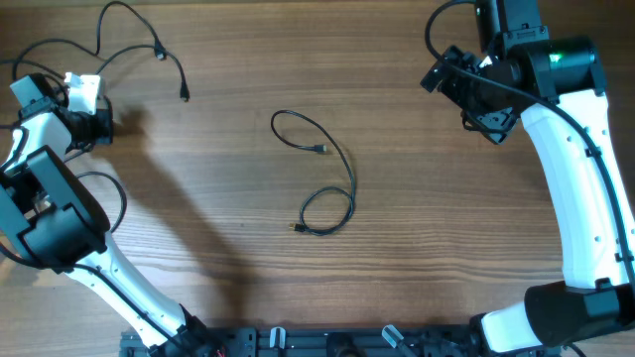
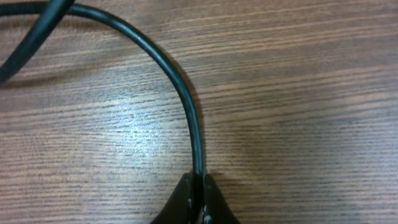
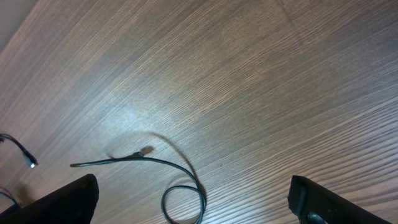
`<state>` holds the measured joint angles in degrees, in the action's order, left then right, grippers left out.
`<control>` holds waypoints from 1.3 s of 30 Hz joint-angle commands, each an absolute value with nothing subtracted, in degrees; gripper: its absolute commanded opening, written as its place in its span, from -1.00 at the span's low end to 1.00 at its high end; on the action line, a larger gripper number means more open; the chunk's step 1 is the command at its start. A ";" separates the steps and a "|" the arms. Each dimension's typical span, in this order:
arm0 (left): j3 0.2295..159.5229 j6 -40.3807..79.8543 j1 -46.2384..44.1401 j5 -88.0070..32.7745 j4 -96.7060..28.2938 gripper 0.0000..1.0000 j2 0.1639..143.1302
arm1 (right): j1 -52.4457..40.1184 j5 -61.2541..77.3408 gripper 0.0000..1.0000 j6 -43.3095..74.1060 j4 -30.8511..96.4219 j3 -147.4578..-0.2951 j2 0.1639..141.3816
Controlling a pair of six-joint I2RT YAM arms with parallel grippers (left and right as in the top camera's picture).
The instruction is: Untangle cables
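The left gripper (image 2: 202,190) is seen with its fingers pressed together on a held cable (image 2: 186,102). The cord is pinched at the fingertips and swept up and leftward in a broad arc over the table (image 1: 446,228). In the overhead view this gripper is placed on the left side of the table. A corner cable (image 1: 177,67) is spread in loose loops across the top-left corner just beside it, close to the far edge. Whether it is the same cord as the pinched one cannot be told.

A middle cable (image 1: 347,169) is laid alone near the table's centre, curved from a small upper loop down to a tighter lower loop. Bare wood is seen all around it, and it is kept well apart from both grippers and from every edge.

The right gripper (image 3: 194,198) is held above the top-right corner with its fingers spread wide. Only the wood and the middle cable, well below it, are seen between them.
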<state>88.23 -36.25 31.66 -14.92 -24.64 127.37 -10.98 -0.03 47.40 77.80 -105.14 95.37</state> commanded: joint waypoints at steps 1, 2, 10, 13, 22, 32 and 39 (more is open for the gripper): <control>86.26 -40.75 31.99 -11.49 -26.11 -0.55 128.33 | -11.07 0.12 0.99 46.63 77.84 -105.36 95.70; 86.28 -38.61 31.99 -10.28 -25.89 -0.14 128.22 | -11.07 0.12 0.99 46.63 77.87 -105.36 95.70; 86.28 -11.46 31.99 -17.72 -19.57 1.00 110.83 | -11.07 0.14 0.99 46.54 77.89 -105.36 95.70; 86.28 2.94 31.83 -31.00 -24.56 1.00 104.38 | -11.07 2.74 1.00 46.54 78.00 -105.36 95.70; 86.28 20.29 27.97 -23.99 -45.32 1.00 93.69 | -11.07 4.38 1.00 46.48 79.77 -105.36 95.70; 86.24 30.96 31.03 -6.31 -65.91 1.00 89.14 | -11.07 4.36 1.00 46.46 80.03 -105.36 95.70; 86.24 38.70 41.39 5.23 -66.50 1.00 100.18 | -11.07 4.36 0.99 44.97 79.99 -105.36 95.70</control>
<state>86.30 31.92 38.15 -4.54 -67.31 96.53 -10.98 4.05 46.94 79.90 -105.14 95.42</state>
